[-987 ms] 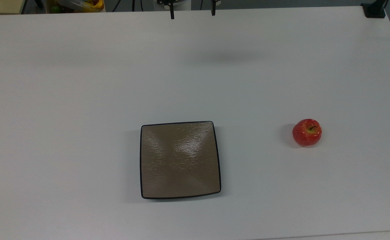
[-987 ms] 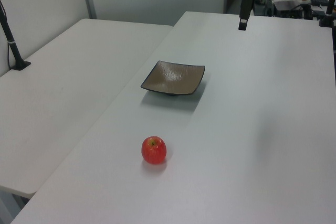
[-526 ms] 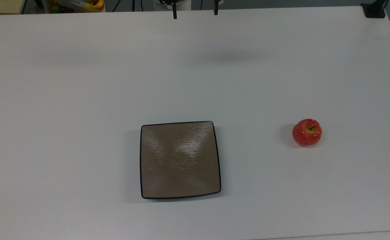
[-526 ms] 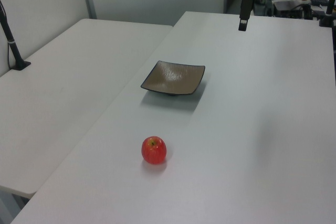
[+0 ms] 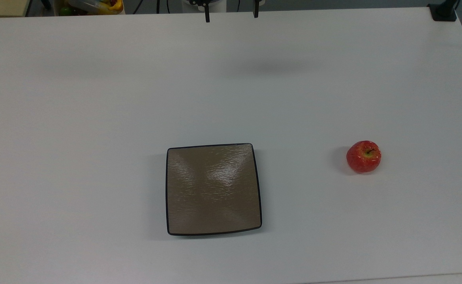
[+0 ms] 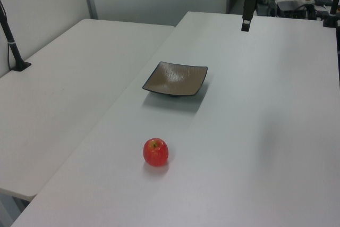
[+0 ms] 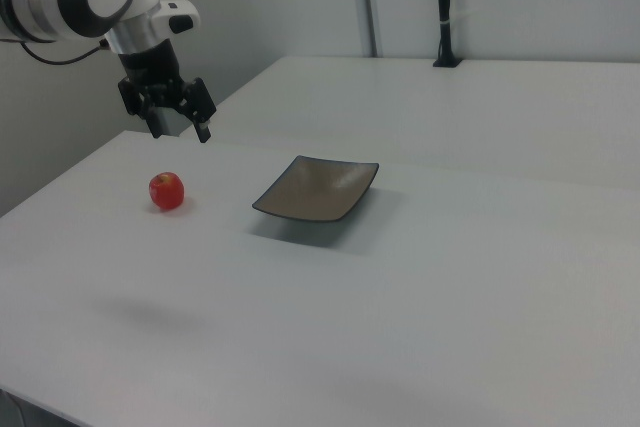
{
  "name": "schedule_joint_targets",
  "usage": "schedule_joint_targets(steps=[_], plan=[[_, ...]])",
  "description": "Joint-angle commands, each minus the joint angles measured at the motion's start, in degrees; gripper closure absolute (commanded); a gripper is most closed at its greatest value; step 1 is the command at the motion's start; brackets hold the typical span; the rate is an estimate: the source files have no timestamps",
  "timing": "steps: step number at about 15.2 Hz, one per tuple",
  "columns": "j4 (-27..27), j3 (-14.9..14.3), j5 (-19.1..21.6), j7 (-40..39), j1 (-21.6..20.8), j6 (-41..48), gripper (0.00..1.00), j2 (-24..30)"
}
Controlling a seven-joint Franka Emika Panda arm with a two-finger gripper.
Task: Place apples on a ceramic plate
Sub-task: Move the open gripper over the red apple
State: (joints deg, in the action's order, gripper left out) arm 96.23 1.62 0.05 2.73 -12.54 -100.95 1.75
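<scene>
Shifted only a hair toward the top view's right at the far bench edge: tool point(image 5: 231, 14), fingers spread wide and pinching nothing, hanging high above the white bench point(image 5: 96, 98). Apple point(image 5: 363, 156) and plate point(image 5: 213, 189) unmoved. Apple sitting upright, stem up, well apart from the plate toward the top view's right; plate bare, lying flat near the bench's middle.

Likely trouble ahead, judged from the layout: round and glossy, so prone to rolling away if nudged off-centre by one finger on the way down, or squirting out if pinched above its widest girth. Long carry across open bench, so any loose hold risks a drop short of the plate. Shallow, slick, rippled plate surface offering little to stop a roll; released from any height, apt to trundle over the thin black rim.
</scene>
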Motion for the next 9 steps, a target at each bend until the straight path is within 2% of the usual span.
schedule_joint_targets(steps=[1, 4, 6, 7, 9], plan=[[-0.08, -0.57, 1.35, -1.24, -0.73, -0.04, 0.00, 0.27], [-0.69, -0.39, 3.89, -1.06, -0.90, 1.45, 0.00, 0.45], [-2.00, -0.30, 4.08, -0.89, -2.82, 1.72, 0.00, 0.01], [-4.36, -0.30, 3.56, 2.07, -4.58, 1.81, 0.00, -1.21], [-8.31, -0.30, 3.38, 7.09, -5.38, 1.81, 0.00, -3.06]])
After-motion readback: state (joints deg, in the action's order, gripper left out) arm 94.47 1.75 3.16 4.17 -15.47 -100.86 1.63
